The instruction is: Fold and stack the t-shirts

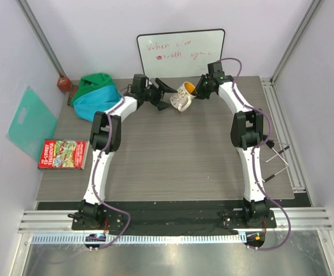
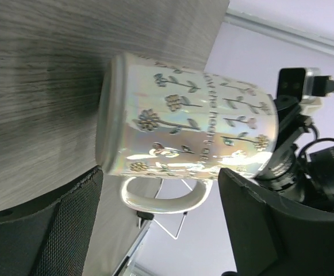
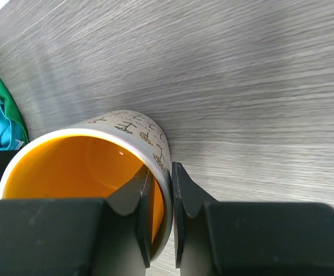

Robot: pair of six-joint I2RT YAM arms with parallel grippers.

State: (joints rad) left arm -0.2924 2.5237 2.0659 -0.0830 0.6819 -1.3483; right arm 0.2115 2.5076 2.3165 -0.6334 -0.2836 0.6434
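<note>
right claw [image 3: 160, 172] clamped on the rim of a mug [image 3: 80, 167], one finger inside the orange interior, the other pressed to the pale flowered outside. the mug is tipped on its side, mouth toward this claw, handle toward 6 o'clock in the top view. whether it touches the desk [image 1: 178, 149] cannot be told.

left claw [image 1: 168, 96] faces the mug's base from the 9 o'clock side, its fingers spread wide apart and closed on nothing. whether they touch the mug cannot be told.

both claws meet at 12 o'clock on the grey wood-grain desk, just in front of a whiteboard [image 1: 181, 52] standing against the back wall.

at 10 o'clock, well apart from the mug and close to the left arm's elbow, the two shirts lie bunched in one loose heap, unfolded: the green shirt [image 1: 95, 81] on the far side, the blue shirt [image 1: 98, 104] on the near side, touching.

at 9 o'clock a teal sheet [image 1: 31, 121] leans on the left wall. just beside it, at 8 o'clock, a red box [image 1: 63, 154] lies flat.
</note>
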